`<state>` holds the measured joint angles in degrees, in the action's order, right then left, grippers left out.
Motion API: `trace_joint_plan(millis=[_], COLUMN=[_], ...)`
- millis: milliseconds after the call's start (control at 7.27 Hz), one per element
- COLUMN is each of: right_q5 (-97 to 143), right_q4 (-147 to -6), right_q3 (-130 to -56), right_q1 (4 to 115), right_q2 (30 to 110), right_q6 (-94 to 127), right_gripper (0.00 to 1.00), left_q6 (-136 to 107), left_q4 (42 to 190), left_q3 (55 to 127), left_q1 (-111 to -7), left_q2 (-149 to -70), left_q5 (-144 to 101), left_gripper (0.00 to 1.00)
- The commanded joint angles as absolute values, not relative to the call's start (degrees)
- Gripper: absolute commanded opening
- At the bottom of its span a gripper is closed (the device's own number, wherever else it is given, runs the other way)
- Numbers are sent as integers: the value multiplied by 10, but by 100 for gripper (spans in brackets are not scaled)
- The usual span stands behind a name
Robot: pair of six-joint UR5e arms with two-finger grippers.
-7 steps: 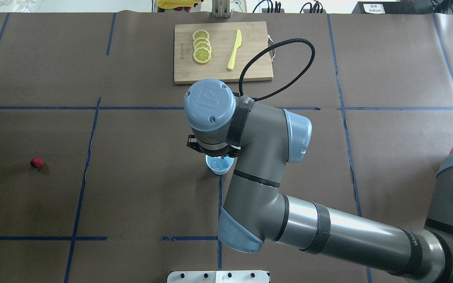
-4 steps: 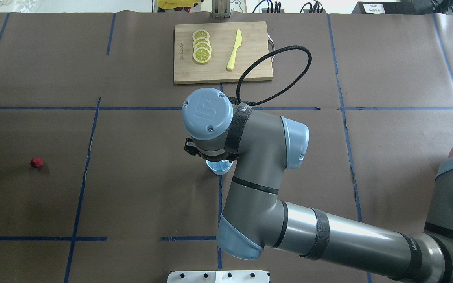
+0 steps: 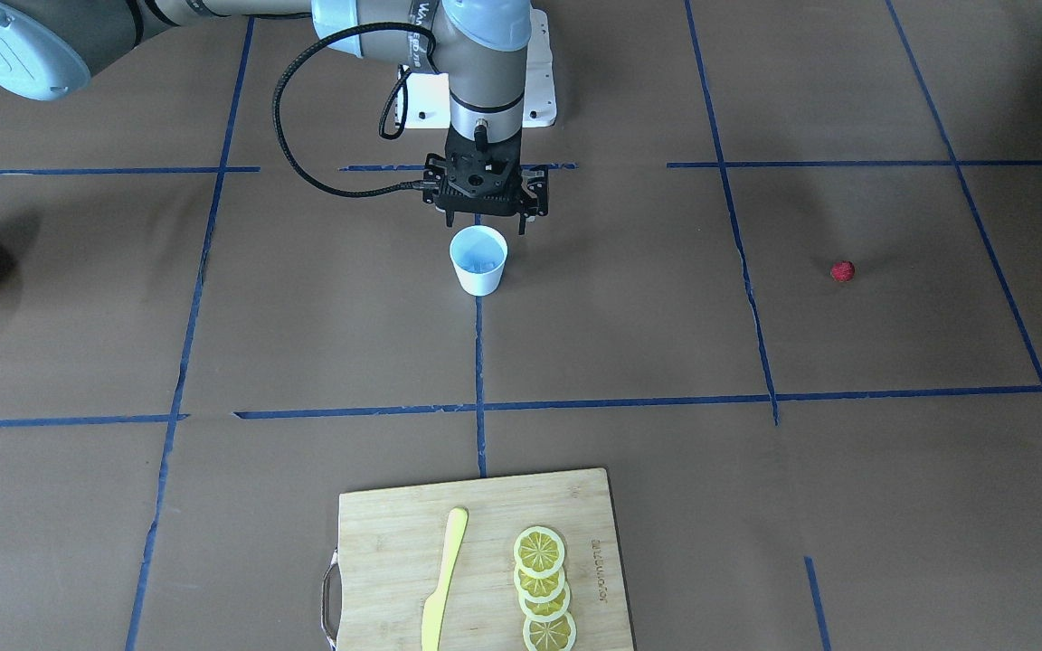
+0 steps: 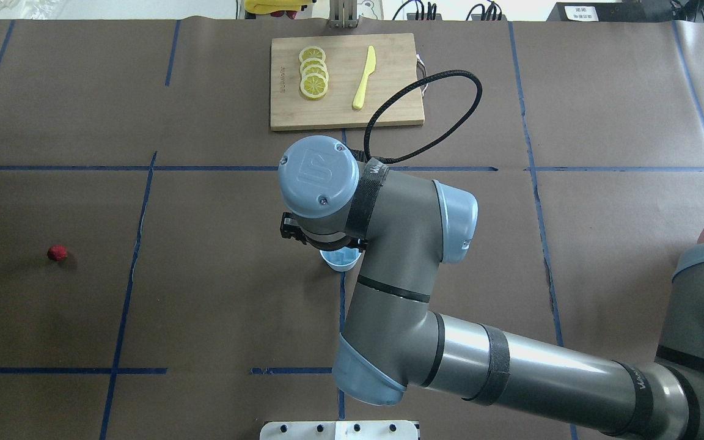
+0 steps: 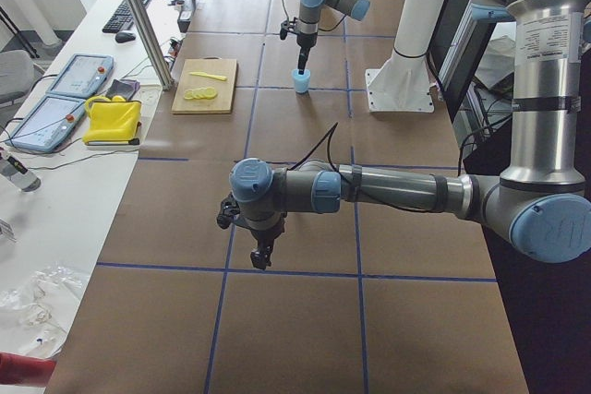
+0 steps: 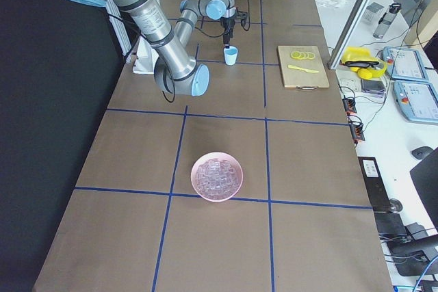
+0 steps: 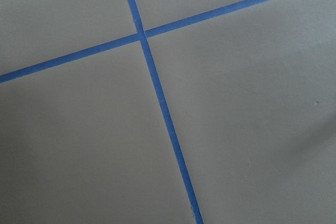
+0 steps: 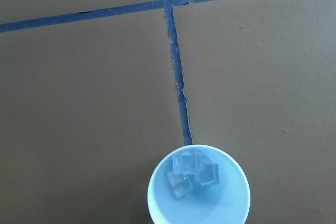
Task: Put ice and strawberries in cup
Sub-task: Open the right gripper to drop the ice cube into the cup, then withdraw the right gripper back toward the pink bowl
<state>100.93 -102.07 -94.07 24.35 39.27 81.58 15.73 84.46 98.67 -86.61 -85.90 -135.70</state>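
Three blurry ice cubes (image 8: 191, 174) lie in the cup (image 4: 341, 261), which is half hidden overhead under the right gripper (image 3: 485, 220), strawberry (image 4: 57, 252) well apart at its 9 o'clock; finger spread unclear on it and on the left gripper (image 5: 262, 260).

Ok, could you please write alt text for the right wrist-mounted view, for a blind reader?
A pale-blue cup at the bottom edge, seen from above, holds a few clear ice cubes. It stands on a brown table marked with crossing blue tape lines.
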Motion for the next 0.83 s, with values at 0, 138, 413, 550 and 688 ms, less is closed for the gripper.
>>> trace_joint_plan(millis=[0, 138, 413, 550, 688], right_q5=[1009, 1017, 1076, 1116, 1154], right_q4=[-1019, -1019, -1019, -1019, -1020], right_q3=[-944, -946, -979, -1017, -1053], right_q1=[245, 259, 326, 375, 422], right_q2=[395, 399, 449, 497, 548], right_q6=[810, 795, 699, 622, 546], right_gripper=[99, 99, 99, 99, 99], left_q6=[157, 159, 158, 153, 153], left_q4=[845, 845, 845, 845, 845], left_q3=[987, 988, 988, 988, 988], left_q1=[-866, -867, -866, -866, -866], left_q2=[-860, -860, -864, -871, -880], left_q5=[-1357, -1357, -1355, -1354, -1355], left_gripper=[100, 100, 100, 100, 100])
